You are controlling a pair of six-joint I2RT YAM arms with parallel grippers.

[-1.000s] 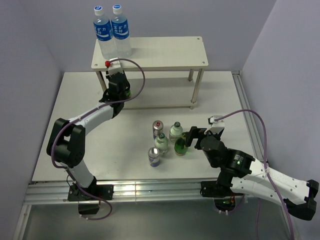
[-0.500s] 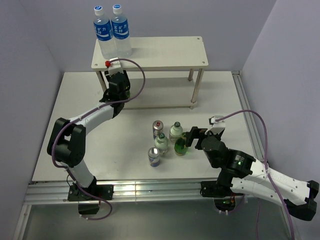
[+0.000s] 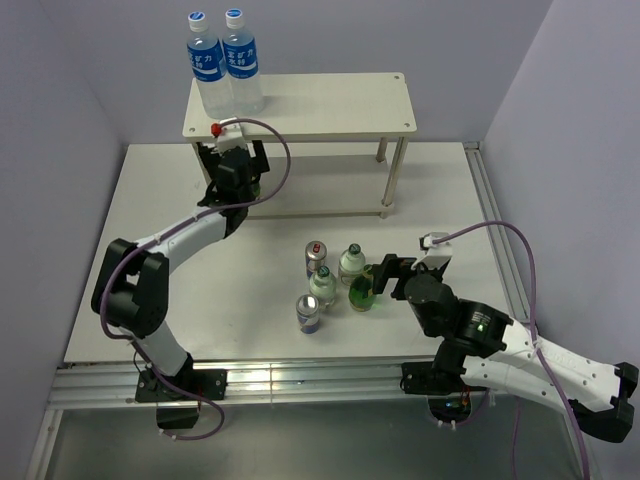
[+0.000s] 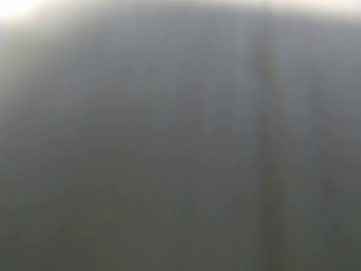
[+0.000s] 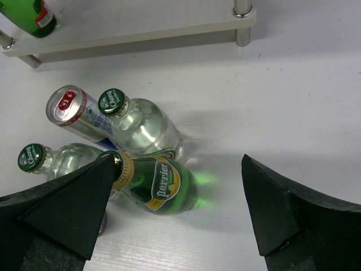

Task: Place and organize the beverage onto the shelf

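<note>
Green glass with a yellow label sits between the spread fingers of the right gripper (image 5: pixel 177 169). This dark green bottle (image 5: pixel 158 191) stands on the tabletop (image 5: pixel 293 101) in front of the shelf (image 5: pixel 141 25), toward its right end, and the gripper is wide open, not yet closed on it. A good grasp probably means coming lower and centring on the bottle's body. A clear bottle (image 5: pixel 138 121) stands just beside it on the shelf side, with a can (image 5: pixel 76 113) close to that, so a skewed close could knock either one. The right wrist view shows the second green bottle (image 5: pixel 31 14) already on the shelf's lower board. The top view half hides that bottle under the upper board and the left gripper (image 3: pixel 237 172). The left wrist view is only a grey blur, but the left gripper is open.
</note>
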